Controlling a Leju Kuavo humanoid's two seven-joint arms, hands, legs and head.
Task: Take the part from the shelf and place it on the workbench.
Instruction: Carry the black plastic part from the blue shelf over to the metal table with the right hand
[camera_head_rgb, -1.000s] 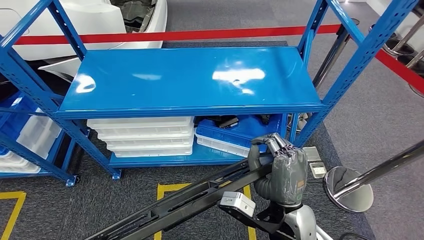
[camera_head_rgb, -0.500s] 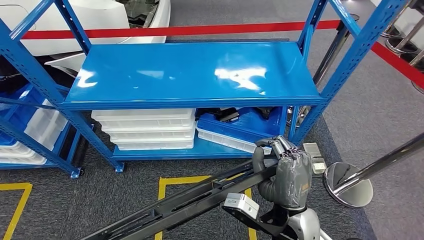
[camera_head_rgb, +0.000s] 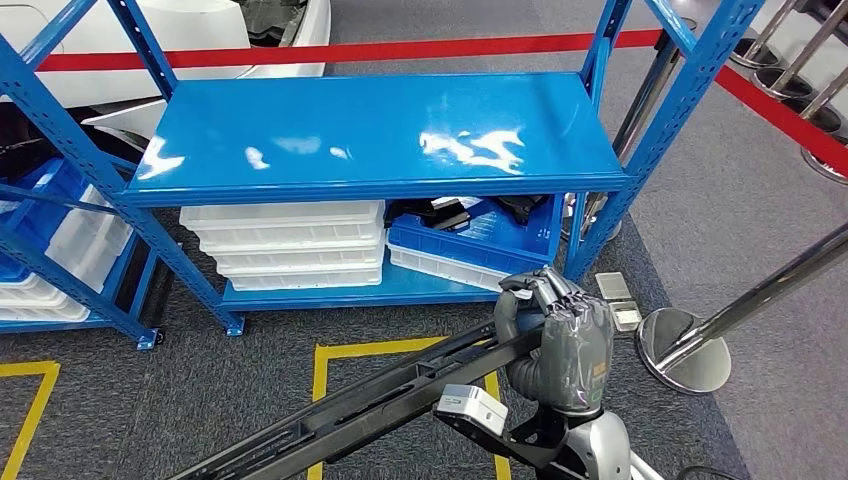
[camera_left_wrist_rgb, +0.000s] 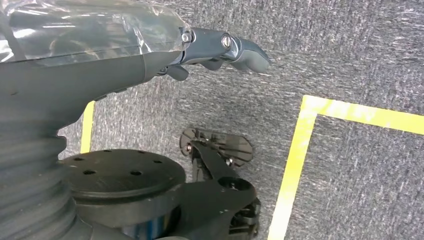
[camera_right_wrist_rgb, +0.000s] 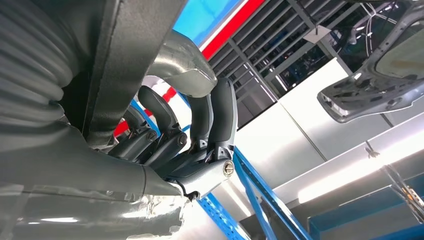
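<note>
The part (camera_head_rgb: 390, 395) is a long black rail slanting from the lower left of the head view up to my right hand (camera_head_rgb: 560, 335), which grips its upper end in front of my body, above the carpet. In the right wrist view the dark fingers (camera_right_wrist_rgb: 220, 115) and the grey thumb (camera_right_wrist_rgb: 185, 70) wrap around the black rail (camera_right_wrist_rgb: 125, 60). My left hand (camera_left_wrist_rgb: 235, 50) hangs over the grey carpet with its thumb stretched out and nothing in it. The blue shelf (camera_head_rgb: 370, 130) stands ahead, its top board bare.
Under the shelf's top board sit stacked white trays (camera_head_rgb: 290, 250) and a blue bin (camera_head_rgb: 480, 240) with dark parts. A chrome stanchion base (camera_head_rgb: 685, 350) and its pole stand right of my hand. Red barrier tape (camera_head_rgb: 350, 52) runs behind. Yellow floor lines (camera_head_rgb: 330, 352) mark the carpet.
The whole picture has shifted a little, so the camera has moved; the shelf now sits slightly higher in view. My right hand keeps the same grip on the rail.
</note>
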